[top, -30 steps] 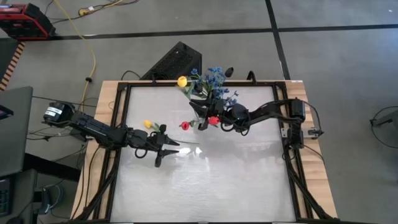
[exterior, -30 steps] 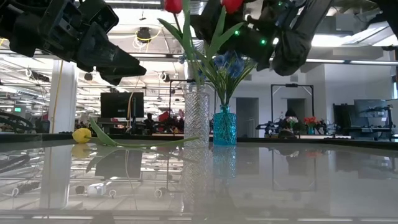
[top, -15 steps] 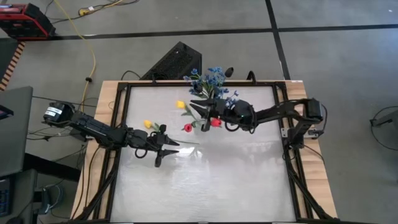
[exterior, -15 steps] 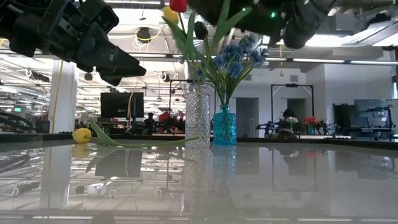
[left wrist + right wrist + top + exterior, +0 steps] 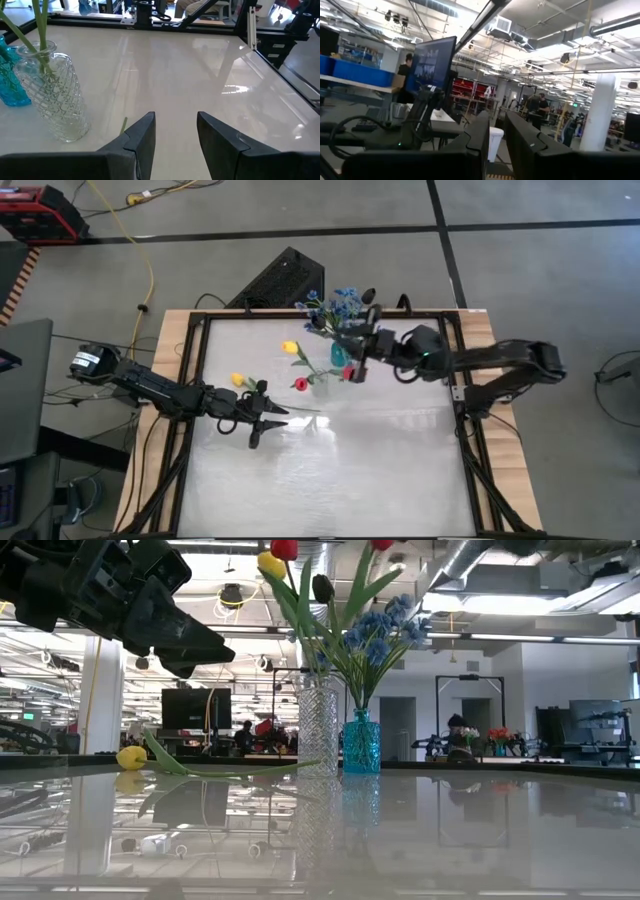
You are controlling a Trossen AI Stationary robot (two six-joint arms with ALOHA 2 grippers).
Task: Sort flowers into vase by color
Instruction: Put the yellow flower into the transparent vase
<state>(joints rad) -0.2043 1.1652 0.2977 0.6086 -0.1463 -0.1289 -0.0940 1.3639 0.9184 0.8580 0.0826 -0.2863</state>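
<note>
The sorting looks well advanced: a clear cut-glass vase (image 5: 317,725) holds a yellow tulip (image 5: 291,348) and two red tulips (image 5: 299,383), while the blue vase (image 5: 361,743) just beside it carries the bunch of blue blossoms (image 5: 340,308) and a dark bloom. Both vases stand together toward the far edge of the white table (image 5: 380,470). One yellow tulip on the table (image 5: 131,757) lies flat with its stem running toward the glass vase, and I judge it the next thing to be sorted. The left gripper (image 5: 262,418) hangs above the table just beside that stem, its fingers (image 5: 142,140) a narrow gap apart and empty. To take the tulip it would need to drop to the tabletop and close on the thin stem, which lies flush on a glossy surface and may slip. The right gripper (image 5: 366,352) is raised over the vases, aimed out into the room; its fingers (image 5: 479,131) stand a narrow slit apart with nothing visible between them. The crowded stems and leaves at the glass vase's mouth leave little room for another flower, and the tall bouquets could be knocked. A black box (image 5: 278,280) sits off the far edge.
</note>
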